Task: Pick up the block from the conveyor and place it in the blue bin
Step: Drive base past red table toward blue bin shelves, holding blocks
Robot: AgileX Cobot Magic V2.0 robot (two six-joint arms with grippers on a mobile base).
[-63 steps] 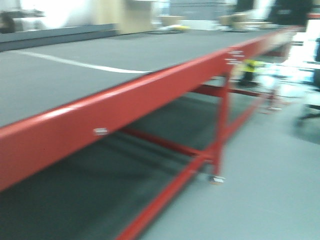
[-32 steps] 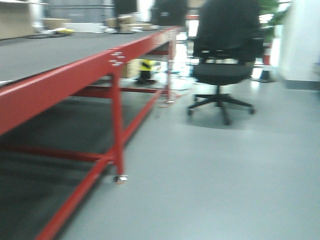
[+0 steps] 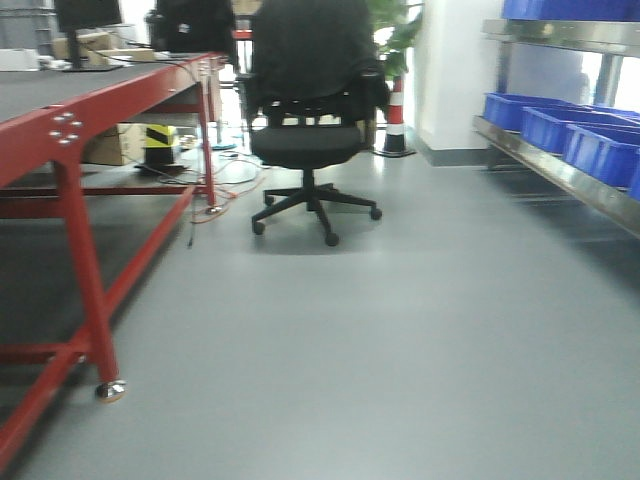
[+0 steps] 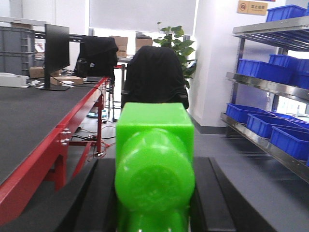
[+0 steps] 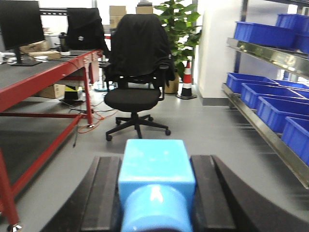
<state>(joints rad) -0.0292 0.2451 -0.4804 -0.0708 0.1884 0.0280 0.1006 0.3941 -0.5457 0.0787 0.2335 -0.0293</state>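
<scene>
The left gripper (image 4: 154,164) pinches a green block (image 4: 154,130) between its black fingers (image 4: 96,198); the right gripper (image 5: 155,159) likewise pinches a blue block (image 5: 155,193); the conveyor (image 4: 29,111) runs along the left; blue bins (image 5: 270,94) sit on steel shelves (image 5: 270,50) at right; a black chair (image 3: 305,100) stands between them.

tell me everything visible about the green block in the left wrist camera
The green block is bright, glossy plastic: a boxy body with rounded edges and a round, domed boss facing the camera. It is held between the two black fingers of the left end effector. Its lower end is out of frame.
</scene>
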